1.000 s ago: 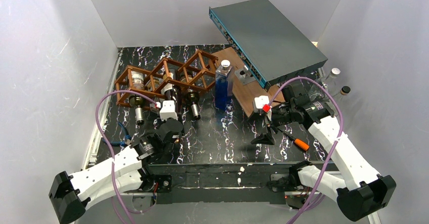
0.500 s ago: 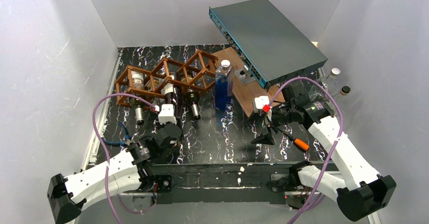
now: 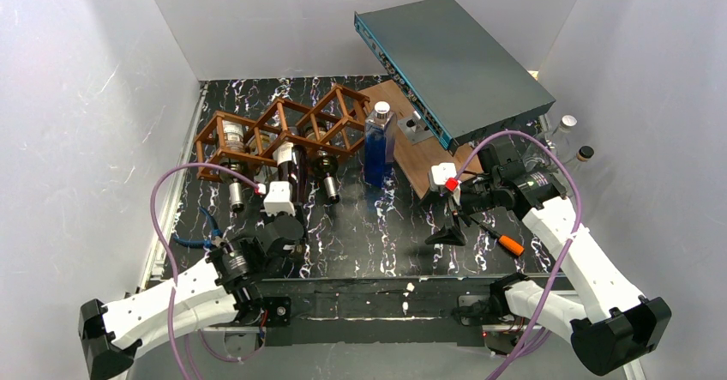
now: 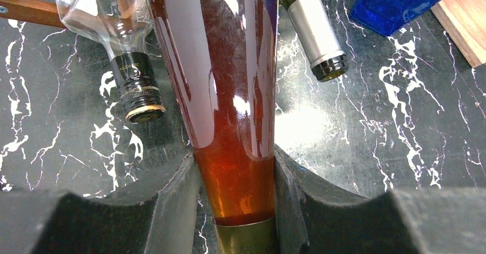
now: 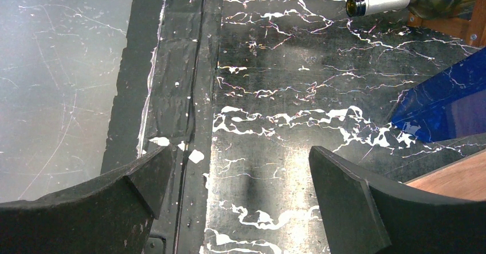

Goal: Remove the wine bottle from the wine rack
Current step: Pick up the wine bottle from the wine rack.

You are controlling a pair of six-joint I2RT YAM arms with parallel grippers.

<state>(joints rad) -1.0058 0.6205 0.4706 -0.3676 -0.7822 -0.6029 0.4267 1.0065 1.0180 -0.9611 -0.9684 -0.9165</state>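
Wine bottle [image 4: 229, 93] — neck clamped — juts past wine rack [image 3: 276, 140].

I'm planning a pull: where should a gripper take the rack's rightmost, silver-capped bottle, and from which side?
Probably the neck, from the near side: the silver-capped bottle lies with its neck sticking out of the wine rack that way, while the bars cage its body.

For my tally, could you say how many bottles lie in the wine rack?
3: clear bottle left, amber bottle middle, silver-necked bottle right; others may be hidden.
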